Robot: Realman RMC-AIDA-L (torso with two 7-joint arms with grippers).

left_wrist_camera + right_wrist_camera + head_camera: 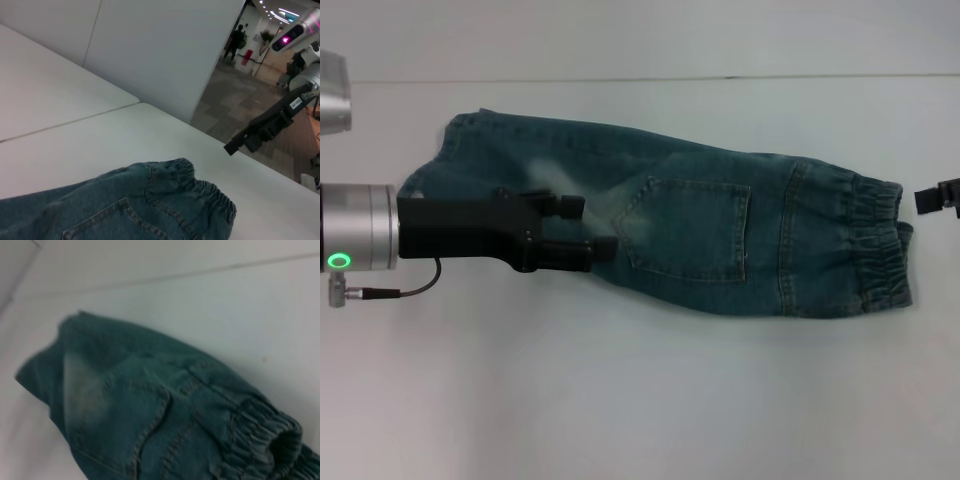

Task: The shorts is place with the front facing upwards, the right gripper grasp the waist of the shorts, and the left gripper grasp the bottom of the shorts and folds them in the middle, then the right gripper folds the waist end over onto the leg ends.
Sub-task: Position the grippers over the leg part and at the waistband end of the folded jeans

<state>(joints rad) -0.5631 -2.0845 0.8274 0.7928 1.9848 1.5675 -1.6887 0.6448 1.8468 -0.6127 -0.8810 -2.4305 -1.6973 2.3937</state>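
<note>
The shorts [720, 240] lie on the white table, folded in half lengthwise with a stitched pocket [695, 230] facing up. Their gathered waist [875, 245] points right and the leg ends [435, 170] point left. My left gripper [588, 228] hovers open over the leg part, near a pale faded patch, with nothing between its fingers. My right gripper [938, 197] shows only partly at the right edge, just beyond the waist and apart from it. The left wrist view shows the waist [200, 187] with the right gripper [240, 142] off the cloth behind it. The right wrist view looks down on the shorts [150, 410].
The white table [620, 400] has a seam line [620, 78] running across its far side. Bare tabletop lies in front of and behind the shorts. Beyond the table's far edge the left wrist view shows a white partition [160, 50] and an open floor [235, 95].
</note>
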